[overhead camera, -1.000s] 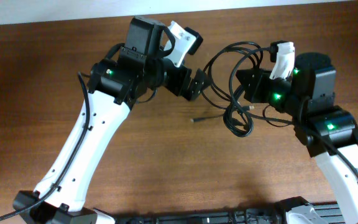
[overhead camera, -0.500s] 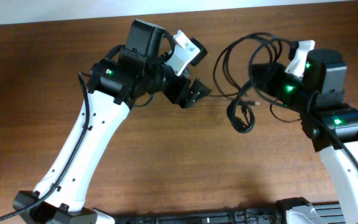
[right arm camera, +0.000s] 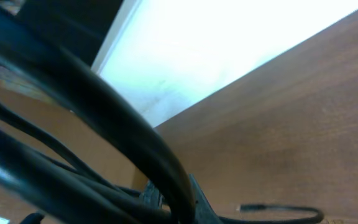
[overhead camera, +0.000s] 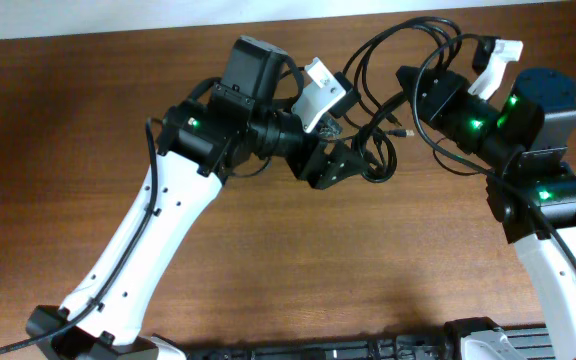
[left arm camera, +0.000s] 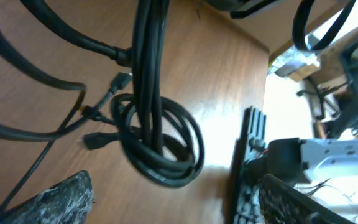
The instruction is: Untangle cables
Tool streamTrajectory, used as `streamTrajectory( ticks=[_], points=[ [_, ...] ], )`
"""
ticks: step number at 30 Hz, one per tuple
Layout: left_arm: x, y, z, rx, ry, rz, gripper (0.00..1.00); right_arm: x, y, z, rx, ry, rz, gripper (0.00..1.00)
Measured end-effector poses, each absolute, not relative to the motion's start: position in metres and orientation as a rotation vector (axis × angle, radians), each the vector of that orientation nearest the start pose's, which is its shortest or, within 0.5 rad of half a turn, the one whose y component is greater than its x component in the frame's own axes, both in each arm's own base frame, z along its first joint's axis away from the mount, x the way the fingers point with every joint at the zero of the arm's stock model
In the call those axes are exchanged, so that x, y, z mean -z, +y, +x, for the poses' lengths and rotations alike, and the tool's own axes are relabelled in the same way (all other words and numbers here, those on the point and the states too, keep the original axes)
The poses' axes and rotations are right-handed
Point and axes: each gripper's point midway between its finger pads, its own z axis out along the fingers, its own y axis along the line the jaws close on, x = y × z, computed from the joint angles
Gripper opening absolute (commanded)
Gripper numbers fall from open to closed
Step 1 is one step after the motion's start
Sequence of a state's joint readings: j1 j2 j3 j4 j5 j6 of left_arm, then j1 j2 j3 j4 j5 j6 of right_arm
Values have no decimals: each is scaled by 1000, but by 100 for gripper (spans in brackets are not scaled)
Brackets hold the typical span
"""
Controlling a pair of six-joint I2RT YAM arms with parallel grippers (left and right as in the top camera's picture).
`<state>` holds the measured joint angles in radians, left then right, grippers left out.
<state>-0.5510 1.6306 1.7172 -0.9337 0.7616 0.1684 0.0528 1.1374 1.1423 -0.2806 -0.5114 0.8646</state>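
Observation:
The black cables (overhead camera: 400,48) hang in loops from my right gripper (overhead camera: 415,92), which is shut on them and holds them above the table at the back right. A small coil (overhead camera: 376,160) dangles at the bundle's lower end, with a small plug (overhead camera: 400,131) sticking out. My left gripper (overhead camera: 342,160) is open, right beside the coil on its left. In the left wrist view the coil (left arm camera: 160,144) hangs between and beyond the open fingers (left arm camera: 61,199), with strands (left arm camera: 149,56) running up from it. In the right wrist view the cables (right arm camera: 123,134) fill the frame close to the camera.
The brown wooden table (overhead camera: 298,270) lies under both arms. A black keyboard-like object (overhead camera: 348,350) sits at the front edge and shows in the left wrist view (left arm camera: 248,155). A white wall runs behind the table's back edge (overhead camera: 168,12).
My right gripper has carried the cables up and toward the back right. My left gripper has moved right and now sits against the hanging coil.

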Motion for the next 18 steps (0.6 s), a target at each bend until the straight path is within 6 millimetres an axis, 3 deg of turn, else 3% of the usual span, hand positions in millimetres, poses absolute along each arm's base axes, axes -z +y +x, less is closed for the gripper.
streamTrajectory(
  ticks=[8, 11, 14, 18],
  points=[
    [-307, -323, 286, 1095, 2210, 996, 83, -370, 108, 366, -1128, 1855, 346, 4],
    [-305, -326, 285, 1086, 2231, 975, 64, -374, 111, 365, -1143, 1845, 324, 4],
    [-303, -327, 286, 1059, 2258, 944, 35, -375, 112, 363, -1154, 1847, 314, 4],
    [-302, -326, 289, 1040, 2272, 916, 21, -375, 113, 363, -1167, 1849, 320, 4]
  ],
)
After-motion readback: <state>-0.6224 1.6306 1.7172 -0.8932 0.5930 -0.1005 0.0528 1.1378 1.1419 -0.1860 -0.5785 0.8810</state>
